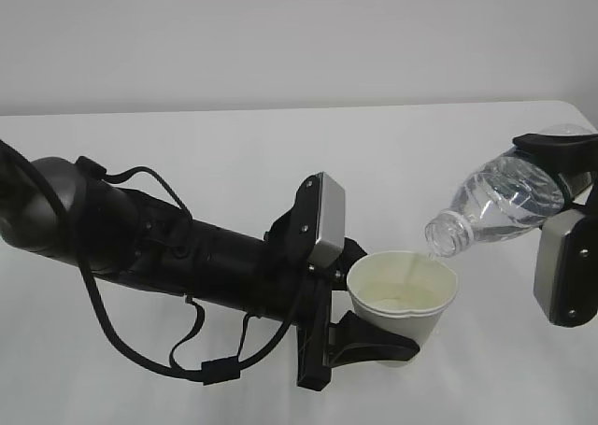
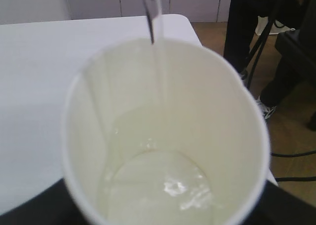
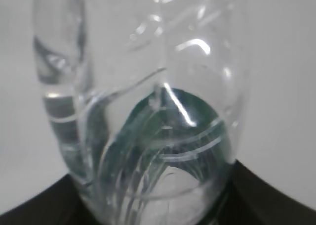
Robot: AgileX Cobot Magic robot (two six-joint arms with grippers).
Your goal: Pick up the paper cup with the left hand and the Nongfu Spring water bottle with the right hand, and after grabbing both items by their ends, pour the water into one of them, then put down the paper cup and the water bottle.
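Left hand (image 1: 378, 336): black fingers are closed around the lower part of the paper cup (image 1: 402, 299), holding it upright above the white table (image 1: 187, 154)
Right hand (image 1: 561, 163): it grips the Nongfu Spring water bottle (image 1: 500, 205) at its base end
Bottle: tilted, open neck pointing down-left, just over the cup rim
Water (image 2: 157, 62): a thin stream falls into the cup; a shallow pool lies at the bottom
Table: white, under both arms
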